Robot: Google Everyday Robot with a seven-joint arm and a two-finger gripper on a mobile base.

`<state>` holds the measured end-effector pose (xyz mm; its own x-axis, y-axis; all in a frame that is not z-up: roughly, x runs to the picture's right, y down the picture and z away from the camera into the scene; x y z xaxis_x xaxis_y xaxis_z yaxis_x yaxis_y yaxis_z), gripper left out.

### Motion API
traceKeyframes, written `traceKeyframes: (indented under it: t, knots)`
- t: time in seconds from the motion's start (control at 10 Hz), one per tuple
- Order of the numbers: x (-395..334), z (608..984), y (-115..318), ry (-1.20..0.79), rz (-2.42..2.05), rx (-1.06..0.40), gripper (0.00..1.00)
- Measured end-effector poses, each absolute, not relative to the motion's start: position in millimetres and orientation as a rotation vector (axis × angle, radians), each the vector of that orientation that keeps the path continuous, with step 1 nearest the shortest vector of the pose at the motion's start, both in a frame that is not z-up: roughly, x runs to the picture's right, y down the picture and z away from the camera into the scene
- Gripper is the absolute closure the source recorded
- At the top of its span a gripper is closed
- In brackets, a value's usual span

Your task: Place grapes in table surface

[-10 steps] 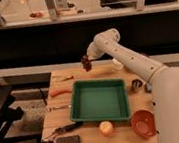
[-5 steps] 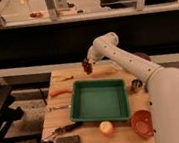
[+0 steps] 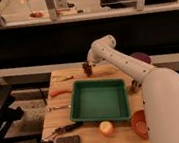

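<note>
My gripper (image 3: 87,66) hangs at the end of the white arm over the far edge of the light wooden table surface (image 3: 86,124), just behind the green tray (image 3: 98,101). It is starting to open on the grapes (image 3: 88,71), a small dark reddish bunch held right at or just above the table top. I cannot tell whether the bunch touches the wood.
A yellow-orange apple (image 3: 106,128) and an orange bowl (image 3: 139,121) sit at the front. A carrot (image 3: 59,91) lies left of the tray. Dark tools (image 3: 67,140) lie at the front left. A purple plate (image 3: 140,57) shows behind the arm.
The gripper has moved down with the grapes, closer to the table's far edge. Nothing else has moved.
</note>
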<state>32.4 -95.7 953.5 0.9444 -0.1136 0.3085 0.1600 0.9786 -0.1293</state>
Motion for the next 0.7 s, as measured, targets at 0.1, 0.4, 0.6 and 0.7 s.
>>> traceKeyframes:
  t: [0.1, 0.4, 0.6, 0.7]
  knots:
    - [33.3, 955.5, -94.6, -0.3, -0.143, -0.158, 0.65]
    - [36.0, 957.6, -91.0, -0.284, -0.144, -0.165, 0.36]
    - [33.2, 955.7, -89.3, -0.279, -0.146, -0.168, 0.21]
    - [33.5, 955.1, -88.1, -0.273, -0.147, -0.171, 0.2]
